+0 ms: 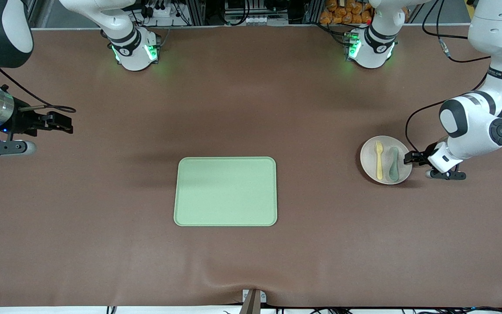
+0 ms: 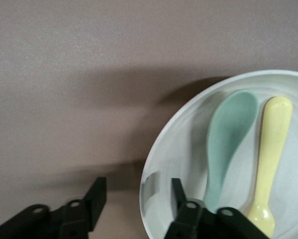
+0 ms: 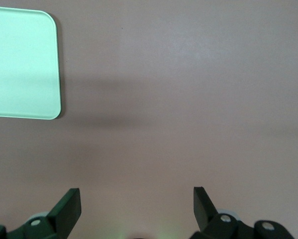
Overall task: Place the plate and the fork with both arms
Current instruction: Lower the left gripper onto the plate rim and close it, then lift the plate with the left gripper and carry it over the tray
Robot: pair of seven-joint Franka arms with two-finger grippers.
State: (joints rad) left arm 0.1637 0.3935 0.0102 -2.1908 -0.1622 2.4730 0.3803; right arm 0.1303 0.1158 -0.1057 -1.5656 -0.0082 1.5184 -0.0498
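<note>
The small off-white plate [image 1: 369,162] lies on the table toward the left arm's end, with the pale-yellow fork [image 1: 378,159] and a grey-green spoon [image 1: 393,164] side by side on it. My left gripper [image 1: 409,158] is open at the plate's rim, on the side toward the left arm's end. In the left wrist view the left gripper [image 2: 138,185] straddles the rim: one finger is over the inside of the plate [image 2: 183,144], the other over bare table. The spoon [image 2: 228,139] and fork [image 2: 273,149] lie past the inner finger. My right gripper [image 1: 66,123] waits open and empty over the right arm's end of the table, as the right wrist view shows [image 3: 137,194].
A rectangular light-green tray [image 1: 225,191] lies at the table's middle, nearer the front camera than the bases. Its corner shows in the right wrist view [image 3: 19,64]. The brown table cover has a fold at its front edge [image 1: 253,288].
</note>
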